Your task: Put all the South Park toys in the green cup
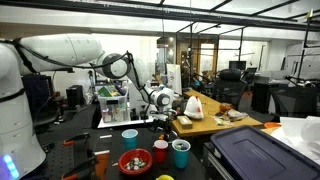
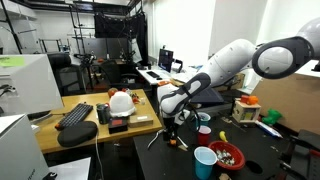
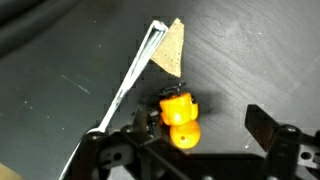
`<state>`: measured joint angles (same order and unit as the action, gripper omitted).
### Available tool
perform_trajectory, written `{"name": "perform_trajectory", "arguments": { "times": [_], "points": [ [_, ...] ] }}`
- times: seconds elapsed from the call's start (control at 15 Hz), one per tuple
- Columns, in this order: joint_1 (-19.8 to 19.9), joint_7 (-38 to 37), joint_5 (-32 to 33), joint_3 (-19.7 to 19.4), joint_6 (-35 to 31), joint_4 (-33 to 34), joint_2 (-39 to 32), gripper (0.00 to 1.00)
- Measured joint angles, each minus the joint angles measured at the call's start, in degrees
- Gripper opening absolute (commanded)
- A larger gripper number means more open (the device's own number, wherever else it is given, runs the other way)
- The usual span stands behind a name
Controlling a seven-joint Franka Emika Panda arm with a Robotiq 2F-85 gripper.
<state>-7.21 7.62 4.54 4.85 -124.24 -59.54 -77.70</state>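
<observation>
gripper (image 3: 203, 122) spread wide, nothing held, low over orange toy (image 3: 178, 118) on dark counter (image 3: 250, 50). Toy sits btwn jaws, nearer one side, so prob lined up to pinch across its narrow width. Toy's long axis runs approx top-to-bottom in wrist view, two lobes stacked, slight tilt; can't tell head end. green cup (image 1: 181, 153) well apart, mouth up, beside red cup (image 1: 160, 150), ready for drops.
</observation>
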Motion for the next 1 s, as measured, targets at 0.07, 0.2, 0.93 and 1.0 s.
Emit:
{"name": "perform_trajectory", "arguments": {
  "times": [0.07, 0.2, 0.93, 1.0],
  "points": [
    [0.05, 0.01, -0.28, 0.13, 0.52, 0.57, -0.26, 1.00],
    [0.29, 0.23, -1.14, 0.76, 1.93, 1.58, -0.70, 1.00],
    [0.83, 2.71, -1.57, 2.22, 3.06, 2.38, -1.19, 1.00],
    [0.82, 3.30, -1.57, 2.26, 3.06, 2.36, -1.28, 1.00]
  ]
}}
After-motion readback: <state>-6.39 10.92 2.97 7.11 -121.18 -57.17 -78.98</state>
